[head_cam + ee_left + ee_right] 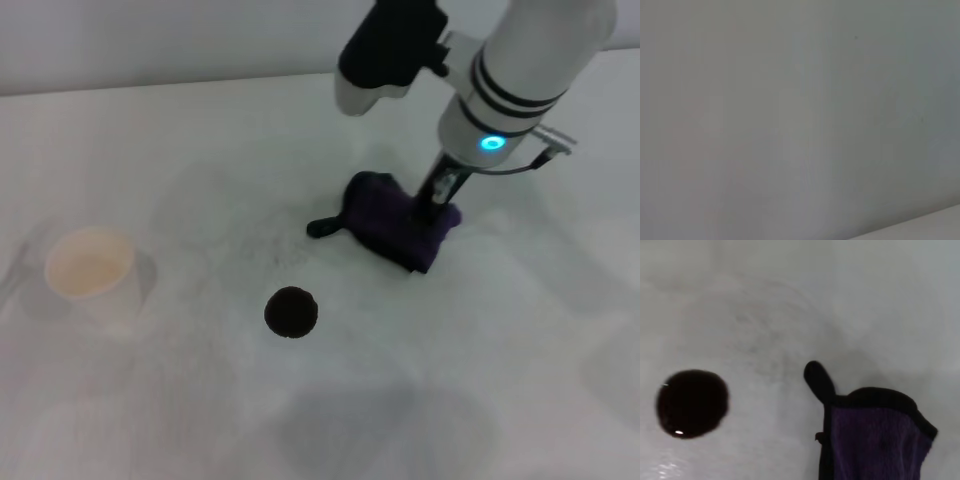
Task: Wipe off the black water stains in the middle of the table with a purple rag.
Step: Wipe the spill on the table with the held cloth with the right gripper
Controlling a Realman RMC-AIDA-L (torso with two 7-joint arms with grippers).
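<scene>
Rag: the purple rag (398,224) is a small bunched cloth, very dark purple, fuzzy nap, dark bound edge; a thin black tail strip at one corner points toward the robot's left.
Rag position: held by the right gripper just over the table (200,160), right of centre, beyond and to the right of the blot.
Stain: the black water stains (291,312) show as one round black blot with slightly fuzzy edges; in the right wrist view (692,403) it is glossy with small highlights.
Stain vs rag: apart, bare table between them.
Right gripper (437,203): on the rag's far right end, fingers sunk into the cloth; appears clamped on it.
Left gripper: not seen.
Other: paper cup (90,270) upright at the left, well apart from the blot.
</scene>
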